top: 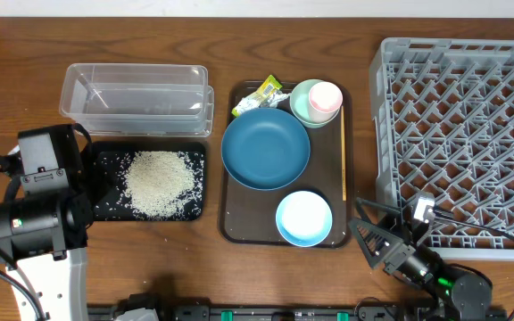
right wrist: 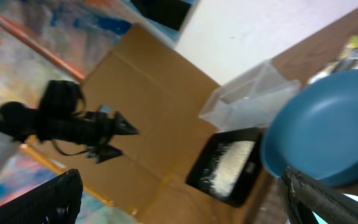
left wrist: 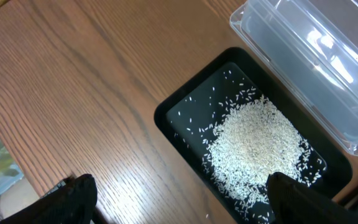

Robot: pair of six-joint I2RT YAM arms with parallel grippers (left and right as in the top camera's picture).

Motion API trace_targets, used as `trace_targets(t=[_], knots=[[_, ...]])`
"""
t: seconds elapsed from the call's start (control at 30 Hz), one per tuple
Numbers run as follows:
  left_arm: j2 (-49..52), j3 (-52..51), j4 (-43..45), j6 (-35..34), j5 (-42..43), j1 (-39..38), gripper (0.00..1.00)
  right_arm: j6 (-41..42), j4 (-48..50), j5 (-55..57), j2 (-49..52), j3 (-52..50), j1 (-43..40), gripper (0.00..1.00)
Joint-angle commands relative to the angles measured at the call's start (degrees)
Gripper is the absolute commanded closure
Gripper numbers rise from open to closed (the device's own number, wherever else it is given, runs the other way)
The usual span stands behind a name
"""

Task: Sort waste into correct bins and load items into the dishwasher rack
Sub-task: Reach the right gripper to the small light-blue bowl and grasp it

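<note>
Wooden table (top: 25, 80) is looking half sorted: rice (top: 159, 183) is lying in the black tray (top: 200, 156), with the left gripper (left wrist: 179, 193) hanging spread wide above it. Right gripper (top: 360, 217) is gaping wide near the light-blue bowl (top: 303, 218) on the brown tray (top: 230, 227), probably lining up on it, though the wrist view's blurry. I'm thinking pinch the rim, lift clear, then slot it between the rack (top: 458, 134) pegs.

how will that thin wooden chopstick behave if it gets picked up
Probably stiff and light: the chopstick is a thin, straight wooden stick. It lies flat by the right rim of the brown tray, so pinching it may be awkward; pushed, it could roll.
</note>
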Motion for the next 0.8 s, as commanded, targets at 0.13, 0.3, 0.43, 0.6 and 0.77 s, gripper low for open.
trace_targets(t=[0.13,0.3,0.43,0.6,0.77], knots=[[0.02,0.07,-0.24,0.11,-0.35,0.28,0.1,3.43,-0.42,1.7,1.73,6.05,-0.28,0.01],[0.02,0.07,-0.22,0.11,-0.35,0.28,0.1,-12.85,-15.06,1.73,12.13,17.97,-0.28,0.01],[0.02,0.07,-0.22,0.11,-0.35,0.31,0.1,-28.0,-29.9,1.11,23.89,30.73,0.07,0.01],[0.02,0.07,-0.24,0.11,-0.35,0.28,0.1,-49.22,-55.21,8.5,39.36,49.09,4.46,0.01],[0.02,0.07,-0.24,0.11,-0.35,0.28,0.1,-56.85,-71.21,24.96,51.69,61.09,17.92,0.01]])
